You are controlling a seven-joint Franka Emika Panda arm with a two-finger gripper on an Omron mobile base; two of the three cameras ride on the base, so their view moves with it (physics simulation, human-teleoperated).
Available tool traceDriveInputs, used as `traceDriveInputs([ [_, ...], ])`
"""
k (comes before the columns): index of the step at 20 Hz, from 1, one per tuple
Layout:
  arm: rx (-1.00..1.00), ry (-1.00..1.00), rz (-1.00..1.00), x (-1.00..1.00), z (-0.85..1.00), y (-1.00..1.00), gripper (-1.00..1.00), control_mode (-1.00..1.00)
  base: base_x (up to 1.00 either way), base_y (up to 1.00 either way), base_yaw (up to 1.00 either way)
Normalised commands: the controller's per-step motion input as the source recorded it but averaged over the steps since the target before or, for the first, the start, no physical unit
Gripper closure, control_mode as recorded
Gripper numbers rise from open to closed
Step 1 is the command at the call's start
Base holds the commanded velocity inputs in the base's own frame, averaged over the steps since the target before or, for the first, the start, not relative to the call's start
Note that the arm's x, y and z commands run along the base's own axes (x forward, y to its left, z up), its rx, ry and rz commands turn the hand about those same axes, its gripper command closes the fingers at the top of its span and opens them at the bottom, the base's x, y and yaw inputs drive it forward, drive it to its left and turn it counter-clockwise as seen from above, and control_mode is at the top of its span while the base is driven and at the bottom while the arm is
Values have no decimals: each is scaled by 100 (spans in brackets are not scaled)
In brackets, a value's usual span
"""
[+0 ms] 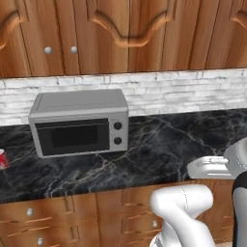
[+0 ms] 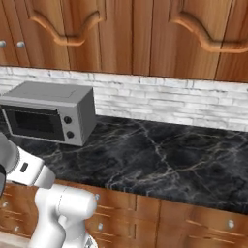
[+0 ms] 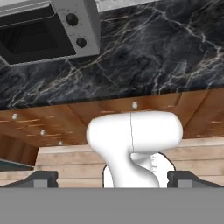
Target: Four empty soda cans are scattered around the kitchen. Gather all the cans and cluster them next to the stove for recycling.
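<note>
A small red cylindrical soda can (image 1: 3,158) shows at nine o'clock in my left base view, cut by the picture's edge, so I see only a sliver of red body with a pale mark on it. It stands upright on the black white-veined marble counter (image 1: 159,149), well apart from the silver box-shaped toaster oven (image 1: 79,123) with its dark glass door and two black knobs, which sits at about three o'clock from the can, against the white-grey brick wall (image 1: 159,91). Brown wood cabinets with carved arched doors (image 1: 130,34) hang above, and brown wood drawers with round silver knobs (image 1: 72,217) run under the counter.

My gripper (image 3: 112,179) has its jaws spread about as wide as they go, the two dark finger tips (image 3: 41,179) far apart at six o'clock in the hand view. It holds nothing and touches nothing, hanging out in front of the drawers, well short of the can.
</note>
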Motion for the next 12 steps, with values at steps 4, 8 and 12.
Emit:
traceDriveInputs([
  [4, 0, 0, 0, 0, 0, 0, -100, 100, -6, 67, 0],
  [8, 0, 0, 0, 0, 0, 0, -100, 100, 0, 63, 0],
  [12, 0, 0, 0, 0, 0, 0, -100, 100, -9, 52, 4],
])
